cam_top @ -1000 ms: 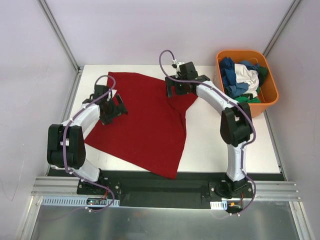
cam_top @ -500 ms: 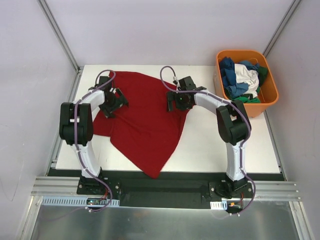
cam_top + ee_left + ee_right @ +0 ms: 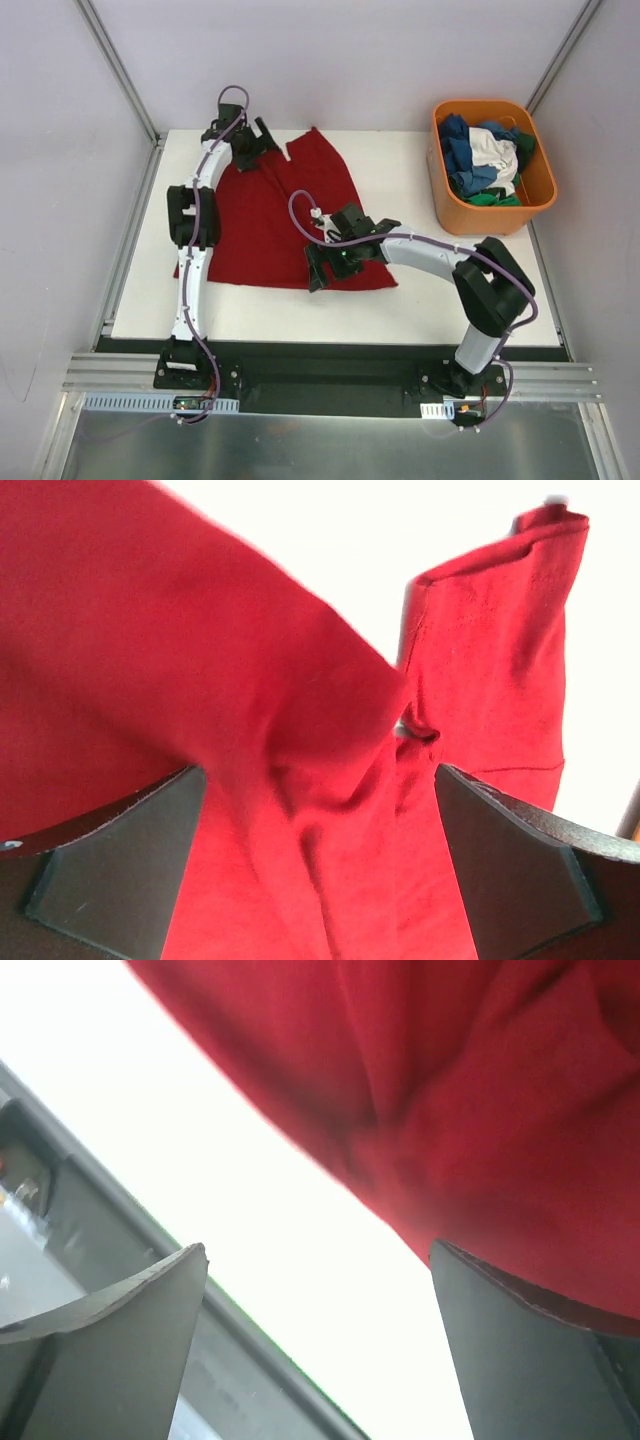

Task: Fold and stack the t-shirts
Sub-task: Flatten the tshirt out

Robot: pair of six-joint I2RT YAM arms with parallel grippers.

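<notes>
A large dark red t-shirt lies rumpled on the left half of the white table, one layer folded over another. At its far edge my left gripper stands open. In the left wrist view its fingers straddle a ridge of the red cloth without pinching it. Over the shirt's near edge my right gripper is open too. The right wrist view shows bare table between its fingers and red cloth by the right one. More t-shirts, blue, white and green, are piled in a tub.
The orange plastic tub stands at the back right corner of the table. A black rail runs along the table's near edge, close below my right gripper. Grey walls close in the left, back and right sides.
The shirt went from a wide diagonal spread to a narrower folded shape. My left gripper moved to the far edge. My right gripper swung from the back toward the near edge.
</notes>
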